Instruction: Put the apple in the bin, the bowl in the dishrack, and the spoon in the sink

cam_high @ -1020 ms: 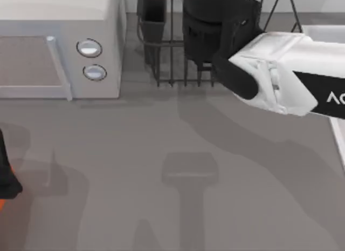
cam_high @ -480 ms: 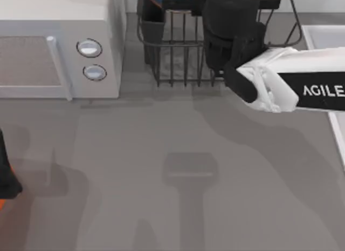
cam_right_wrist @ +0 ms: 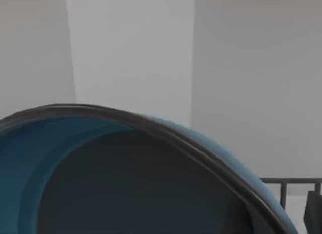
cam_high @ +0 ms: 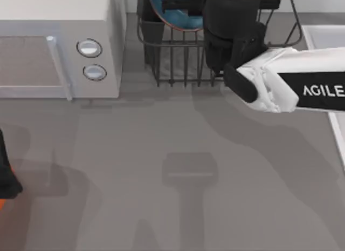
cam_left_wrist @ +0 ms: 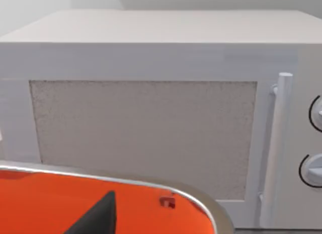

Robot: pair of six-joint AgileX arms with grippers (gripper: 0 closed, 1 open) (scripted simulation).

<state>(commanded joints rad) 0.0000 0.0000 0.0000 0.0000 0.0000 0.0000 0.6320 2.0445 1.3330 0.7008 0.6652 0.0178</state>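
From above, our right arm (cam_high: 280, 83) reaches over the dishrack (cam_high: 178, 56), where the bowl (cam_high: 175, 11) sits tilted among the bars beside the microwave (cam_high: 59, 46); we cannot tell its grip. Our left wrist faces the microwave door above the bin (cam_left_wrist: 75, 204). Our right wrist looks into the bowl.

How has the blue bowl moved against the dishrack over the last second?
Yes. The bowl has come further into the top view, showing more over the dishrack's bars.
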